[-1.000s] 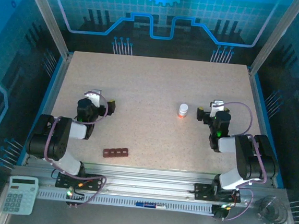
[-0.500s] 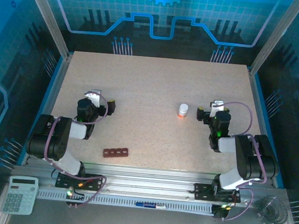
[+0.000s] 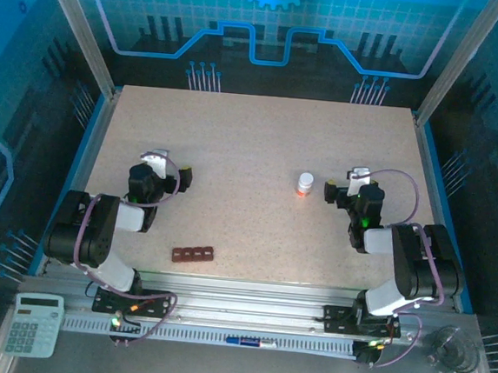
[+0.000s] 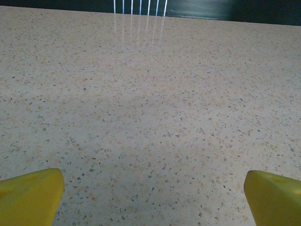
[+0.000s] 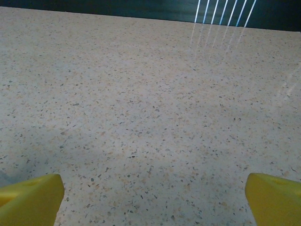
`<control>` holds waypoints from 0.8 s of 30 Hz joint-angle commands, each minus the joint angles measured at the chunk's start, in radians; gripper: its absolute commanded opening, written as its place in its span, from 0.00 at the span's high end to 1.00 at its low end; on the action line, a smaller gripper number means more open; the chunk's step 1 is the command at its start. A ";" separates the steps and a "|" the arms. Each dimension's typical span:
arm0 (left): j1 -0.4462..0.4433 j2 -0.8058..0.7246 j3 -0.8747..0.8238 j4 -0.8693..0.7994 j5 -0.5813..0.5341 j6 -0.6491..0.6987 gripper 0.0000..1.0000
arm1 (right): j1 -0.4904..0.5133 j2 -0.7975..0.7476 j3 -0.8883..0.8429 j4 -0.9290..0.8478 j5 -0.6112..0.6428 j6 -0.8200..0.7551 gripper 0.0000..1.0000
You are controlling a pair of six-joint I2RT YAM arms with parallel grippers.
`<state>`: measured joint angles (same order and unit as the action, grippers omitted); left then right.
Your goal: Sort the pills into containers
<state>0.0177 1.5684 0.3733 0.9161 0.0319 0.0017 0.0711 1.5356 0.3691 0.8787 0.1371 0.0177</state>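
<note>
The containers (image 3: pixel 193 254), a dark reddish-brown strip of four square compartments, lie near the table's front edge, left of centre. The pills are out of view. My left gripper (image 3: pixel 168 169) rests low over the table, behind and to the left of the strip, and is open. In the left wrist view its yellow fingertips (image 4: pixel 30 195) stand far apart over bare tabletop, with the left gripper (image 4: pixel 153 197) holding nothing. My right gripper (image 3: pixel 345 185) is open too, just right of a small white bottle (image 3: pixel 305 184). The right gripper (image 5: pixel 153 197) has bare table between its yellow fingertips (image 5: pixel 30 197).
The speckled beige table (image 3: pixel 253 135) is framed by aluminium posts and blue walls. The white bottle with an orange band stands upright, right of centre. A calculator (image 3: pixel 34 324) and a clear cup (image 3: pixel 449 350) sit off the table at the front corners.
My right gripper has edged very slightly left toward the bottle. The left arm, the strip and the bottle have not moved.
</note>
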 commanded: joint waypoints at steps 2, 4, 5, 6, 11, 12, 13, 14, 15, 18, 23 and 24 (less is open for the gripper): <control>0.011 -0.017 0.008 0.010 0.009 -0.002 0.01 | -0.008 -0.026 0.015 0.008 0.007 0.004 0.00; 0.010 -0.036 0.003 0.008 -0.012 -0.010 0.01 | -0.011 -0.080 0.024 -0.052 0.035 0.017 0.00; 0.010 -0.048 0.004 -0.004 -0.024 -0.015 0.01 | -0.014 -0.103 0.035 -0.095 0.044 0.023 0.00; 0.010 -0.062 0.012 -0.030 -0.029 -0.017 0.01 | -0.014 -0.124 0.049 -0.137 0.054 0.027 0.00; 0.010 -0.135 0.059 -0.182 -0.061 -0.024 0.01 | -0.017 -0.222 0.138 -0.351 0.095 0.065 0.00; 0.010 -0.152 0.066 -0.205 -0.079 -0.030 0.01 | -0.021 -0.249 0.164 -0.401 0.091 0.098 0.00; 0.010 -0.168 0.069 -0.224 -0.095 -0.034 0.01 | -0.028 -0.273 0.192 -0.452 0.082 0.143 0.00; 0.011 -0.181 0.073 -0.239 -0.106 -0.039 0.01 | -0.036 -0.292 0.215 -0.489 0.069 0.182 0.00; 0.010 -0.202 0.077 -0.264 -0.119 -0.043 0.01 | -0.047 -0.312 0.237 -0.524 0.051 0.242 0.00; 0.010 -0.268 0.086 -0.312 -0.154 -0.072 0.01 | -0.111 -0.362 0.273 -0.568 -0.060 0.467 0.00; 0.010 -0.397 0.174 -0.557 -0.164 -0.223 0.01 | -0.179 -0.376 0.348 -0.642 -0.300 0.588 0.00; 0.009 -0.415 0.205 -0.636 -0.160 -0.258 0.01 | -0.175 -0.374 0.363 -0.656 -0.341 0.582 0.00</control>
<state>0.0177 1.2167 0.4915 0.4870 -0.1055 -0.1341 -0.1009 1.1667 0.6788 0.3290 -0.0139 0.4934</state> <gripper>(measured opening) 0.990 0.997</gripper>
